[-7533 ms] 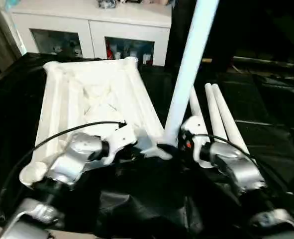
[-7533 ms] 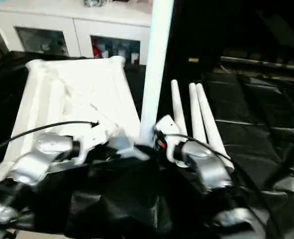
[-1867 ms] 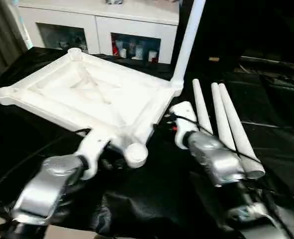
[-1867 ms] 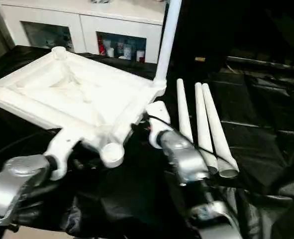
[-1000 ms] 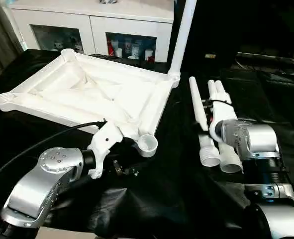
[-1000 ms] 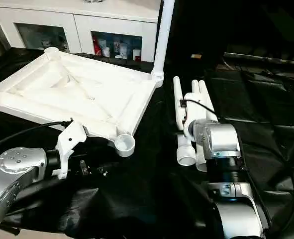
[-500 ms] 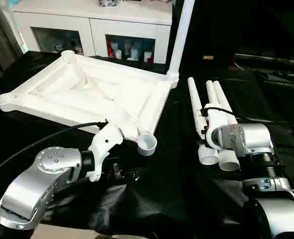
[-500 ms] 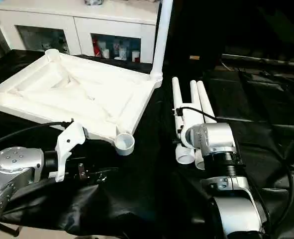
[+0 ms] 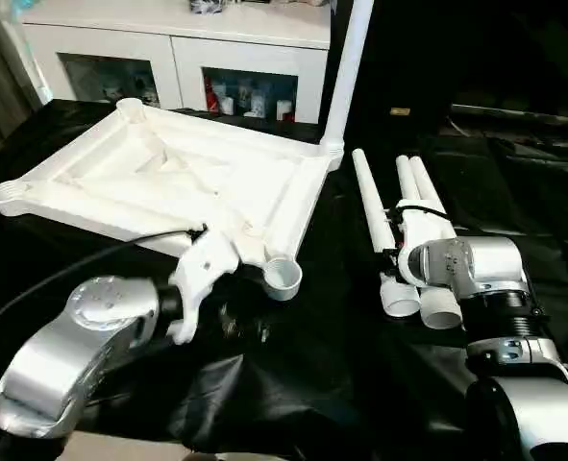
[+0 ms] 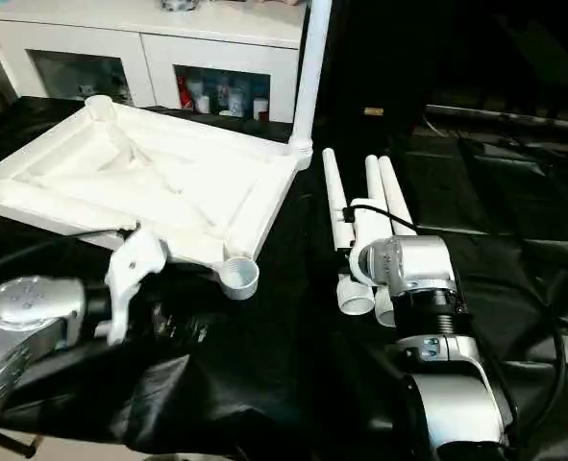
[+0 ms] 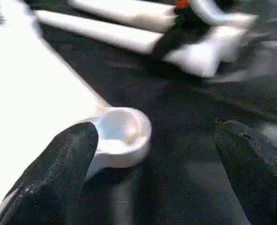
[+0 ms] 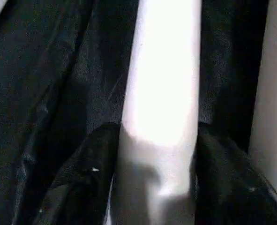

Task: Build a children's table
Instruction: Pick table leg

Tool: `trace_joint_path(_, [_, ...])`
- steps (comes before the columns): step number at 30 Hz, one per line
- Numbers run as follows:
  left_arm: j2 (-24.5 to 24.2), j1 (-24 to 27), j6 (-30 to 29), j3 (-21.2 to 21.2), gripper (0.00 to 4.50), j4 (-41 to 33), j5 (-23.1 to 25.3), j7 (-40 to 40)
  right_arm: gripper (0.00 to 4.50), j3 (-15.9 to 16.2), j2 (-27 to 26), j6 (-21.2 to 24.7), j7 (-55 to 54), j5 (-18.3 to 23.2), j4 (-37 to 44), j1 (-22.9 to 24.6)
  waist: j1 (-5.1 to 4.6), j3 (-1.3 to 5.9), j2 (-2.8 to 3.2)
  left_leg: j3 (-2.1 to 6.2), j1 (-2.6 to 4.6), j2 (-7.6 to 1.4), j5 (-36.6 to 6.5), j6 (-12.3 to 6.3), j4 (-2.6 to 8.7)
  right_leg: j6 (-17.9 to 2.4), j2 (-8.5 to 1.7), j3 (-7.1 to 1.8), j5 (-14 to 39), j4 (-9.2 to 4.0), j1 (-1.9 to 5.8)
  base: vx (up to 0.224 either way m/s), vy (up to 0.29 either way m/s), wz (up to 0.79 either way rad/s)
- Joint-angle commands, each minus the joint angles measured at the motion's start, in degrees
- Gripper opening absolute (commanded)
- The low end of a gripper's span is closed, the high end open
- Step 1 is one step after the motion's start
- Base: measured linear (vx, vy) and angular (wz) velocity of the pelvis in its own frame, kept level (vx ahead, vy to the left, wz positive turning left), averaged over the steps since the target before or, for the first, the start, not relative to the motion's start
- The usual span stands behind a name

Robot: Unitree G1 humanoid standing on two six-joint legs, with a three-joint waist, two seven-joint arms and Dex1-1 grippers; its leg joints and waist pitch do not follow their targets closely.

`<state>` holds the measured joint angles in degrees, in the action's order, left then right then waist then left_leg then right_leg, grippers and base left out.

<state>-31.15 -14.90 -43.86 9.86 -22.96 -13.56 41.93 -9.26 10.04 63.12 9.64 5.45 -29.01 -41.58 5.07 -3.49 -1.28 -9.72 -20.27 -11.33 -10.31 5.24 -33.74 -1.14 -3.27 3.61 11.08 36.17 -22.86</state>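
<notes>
White moulded plastic forms the large rectangular table top, which lies upside down on the black sheet-covered work surface, ribbed underside facing up and a round socket at each corner. All positions below are given relative to this top. One long white tapered tube leg stands upright in the far corner socket on the robot's right. The near corner socket on that side is unfilled. Three loose white tapered tube legs lie side by side on the black sheet, just beside the top's right edge, wide ends toward the robot. The right gripper sits over this group; in the right wrist view one black finger lies on either side of one leg, close against it. Whether the fingers actually clamp the leg cannot be told. The left gripper hovers at the near edge of the top, beside the unfilled socket, with its black fingers spread wide apart and nothing between them. A white cabinet with glass doors stands beyond the far edge of the top.
</notes>
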Motion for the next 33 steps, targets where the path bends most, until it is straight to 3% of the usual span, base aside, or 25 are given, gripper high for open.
trace_joint_path(1, [1.05, -1.19, 1.53, 0.55, 4.50, 1.92, 3.09, -3.90, 2.13, -1.65, -0.38, -0.53, -1.45, 1.06, -0.42, 0.59, 0.06, 3.71, 0.43, 0.26, 0.25, -1.02, -10.31, 3.90, 3.76, -5.88, -3.73, -2.95, 14.16, -4.70, 2.69, 0.000, 0.000, 0.00])
trace_joint_path(3, [3.35, -1.66, 6.73, -0.37, 4.50, 3.72, 4.63, -6.79, 2.05, -3.88, -1.32, -2.09, -3.04, 1.78, 1.00, 1.12, 0.25, 3.84, 0.65, 0.38, 0.20, -1.01, -9.85, 3.82, 3.71, -5.66, -3.86, -2.90, 13.74, -4.77, 2.80, 0.000, 0.000, 0.00])
trace_joint_path(4, [3.35, -1.66, 6.73, -0.37, 4.50, 3.72, 4.63, -6.79, 2.05, -3.88, -1.32, -2.09, -3.04, 1.78, 1.00, 1.12, 0.24, 3.99, 0.47, 0.38, 0.21, -1.05, -9.46, 3.91, 3.67, -5.91, -3.88, -2.87, 12.80, -4.58, 2.89, 0.000, 0.000, 0.00])
trace_joint_path(5, [4.97, -2.05, 7.66, -1.22, 4.50, 4.48, 3.96, -7.77, 1.96, -5.15, -1.91, -2.49, -3.84, 2.31, 2.34, 1.54, 0.26, 3.99, 0.71, 0.42, 0.16, -1.02, -9.29, 3.94, 3.69, -6.20, -3.87, -2.85, 12.27, -4.46, 2.87, 0.000, 0.000, 0.00])
trace_joint_path(11, [10.20, -6.80, 5.78, -3.03, 4.50, 8.38, 1.85, -10.76, 1.90, -9.95, -5.04, -5.72, -7.06, 4.09, 12.07, 4.83, 0.50, 4.14, 0.72, 0.22, 0.28, -0.88, -8.51, 3.42, 3.51, -6.57, -3.76, -2.86, 9.47, -4.46, 2.76, 0.000, 0.000, 0.00])
trace_joint_path(12, [13.25, -9.29, 4.73, -5.21, 4.50, 10.52, -1.51, -10.86, 1.90, -10.85, -6.28, -11.26, -5.54, 6.29, 15.69, 6.25, 0.32, 4.11, 0.04, 0.18, -0.07, -0.92, -7.98, 3.11, 3.62, -6.68, -3.86, -2.85, 9.24, -4.40, 3.07, 0.000, 0.000, 0.00])
trace_joint_path(13, [14.89, -10.51, 3.95, -6.53, 4.50, 11.66, -3.92, -10.45, 1.90, -11.20, -6.94, -14.94, -4.19, 7.65, 17.37, 7.00, 0.67, 4.16, 0.22, 0.01, 0.11, -0.91, -8.16, 2.95, 3.42, -6.60, -4.10, -2.92, 9.73, -4.54, 2.80, 0.000, 0.000, 0.00])
trace_joint_path(14, [16.87, -12.24, 2.74, -8.27, 4.50, 13.17, -6.24, -10.83, 1.90, -11.28, -7.57, -19.75, -1.23, 9.43, 19.59, 8.04, 0.56, 4.21, -0.08, 0.12, 0.07, -1.05, -7.91, 2.52, 3.46, -6.78, -4.08, -2.90, 9.65, -4.42, 2.88, 0.000, 0.000, 0.00])
trace_joint_path(15, [18.86, -13.89, 2.07, -10.08, 4.50, 14.53, -8.19, -11.75, 1.89, -11.22, -7.98, -23.47, 1.19, 10.64, 21.66, 9.04, 0.74, 4.24, 0.00, 0.08, -0.17, -0.92, -7.56, 2.23, 3.44, -6.79, -4.12, -2.80, 9.49, -4.39, 3.08, 0.000, 0.000, 0.00])
trace_joint_path(16, [20.82, -15.34, 1.25, -12.17, 4.50, 15.63, -10.73, -12.57, 1.89, -11.35, -8.27, -25.21, 3.35, 11.88, 23.57, 9.90, 0.79, 4.18, -0.10, -0.04, -0.11, -1.02, -7.81, 1.61, 3.30, -7.01, -4.12, -2.86, 9.04, -4.44, 2.91, 0.000, 0.000, 0.00])
trace_joint_path(17, [22.54, -16.95, -0.29, -14.21, 4.50, 16.86, -13.59, -13.08, 1.89, -11.90, -8.71, -25.51, 5.46, 13.63, 25.69, 10.71, 0.86, 4.16, -0.12, -0.04, -0.29, -0.92, -7.32, 1.27, 3.21, -7.12, -4.13, -2.87, 8.50, -4.43, 3.09, 0.000, 0.000, 0.00])
trace_joint_path(18, [24.20, -19.09, -2.36, -16.31, 4.50, 18.43, -16.50, -13.72, 1.89, -13.19, -9.19, -23.68, 7.80, 16.55, 28.32, 11.55, 0.94, 4.30, -0.73, -0.11, -0.24, -0.94, -6.40, 0.24, 3.13, -7.98, -3.99, -2.86, 6.68, -4.17, 3.20, 0.000, 0.000, 0.00])
trace_joint_path(19, [25.52, -21.19, -3.97, -17.99, 4.50, 20.13, -18.78, -14.35, 1.89, -13.99, -9.38, -22.22, 10.23, 19.11, 30.86, 12.48, 1.28, 4.29, -0.96, -0.04, -0.32, -0.87, -5.39, -1.03, 3.09, -8.23, -3.96, -2.75, 5.81, -3.99, 3.34, 0.000, 0.000, 0.00])
trace_joint_path(20, [25.69, -21.50, -4.11, -18.17, 4.50, 20.41, -19.03, -14.41, 1.89, -13.93, -9.30, -22.04, 10.81, 19.48, 31.29, 12.71, 1.40, 4.31, -0.70, 0.10, -0.31, -1.02, -4.93, -1.39, 3.10, -8.32, -4.07, -2.72, 5.58, -3.96, 3.23, 0.000, 0.000, 0.00])
trace_joint_path(21, [26.72, -23.63, -5.21, -19.33, 4.50, 22.39, -20.76, -14.67, 1.89, -13.19, -8.58, -20.49, 14.82, 21.88, 34.36, 14.42, 1.09, 4.12, -0.78, 0.07, -0.68, -0.78, -4.51, -1.84, 3.16, -7.97, -3.75, -2.58, 5.87, -4.19, 3.38, 0.000, 0.000, 0.00])
trace_joint_path(22, [27.55, -25.61, -6.37, -19.95, 4.50, 24.03, -22.06, -14.37, 1.89, -11.68, -7.33, -18.25, 19.00, 24.34, 37.55, 16.68, 1.31, 4.19, -0.73, 0.04, -0.35, -1.00, -4.64, -2.13, 3.01, -7.92, -3.95, -2.71, 6.02, -4.31, 3.13, 0.000, 0.000, 0.00])
trace_joint_path(24, [28.14, -27.04, -7.17, -20.33, 4.50, 25.10, -22.83, -13.96, 1.89, -10.28, -6.28, -16.83, 22.01, 26.26, 39.89, 18.54, 1.73, 4.30, -0.87, 0.10, -0.44, -1.02, -3.52, -3.00, 2.98, -7.89, -3.95, -2.73, 4.58, -4.25, 3.45, 0.000, 0.000, 0.00])
trace_joint_path(25, [28.62, -28.03, -7.86, -20.41, 4.50, 25.74, -23.45, -13.49, 1.89, -8.92, -5.32, -16.81, 24.00, 27.44, 41.10, 19.97, 1.72, 4.26, -0.91, 0.13, -0.72, -0.97, -3.31, -2.99, 3.04, -7.83, -4.03, -2.57, 5.24, -4.42, 3.55, 0.000, 0.000, 0.00])
trace_joint_path(28, [29.95, -30.37, -9.47, -20.18, 4.50, 27.37, -24.62, -13.25, 1.89, -6.07, -3.25, -16.75, 28.18, 30.63, 43.02, 22.71, 1.96, 4.18, -0.99, 0.03, -0.41, -1.12, -4.46, -2.69, 2.96, -8.12, -4.24, -2.66, 7.78, -4.78, 3.31, 0.000, 0.000, 0.00])
trace_joint_path(33, [31.26, -32.48, -11.78, -19.81, 4.50, 29.84, -26.72, -14.54, 1.89, -3.87, -1.39, -14.76, 32.28, 32.84, 45.69, 24.54, 2.47, 3.96, -1.11, 0.24, -0.65, -1.17, -5.68, -1.96, 3.14, -6.91, -4.37, -2.53, 11.61, -5.11, 3.33, 0.000, 0.000, 0.00])
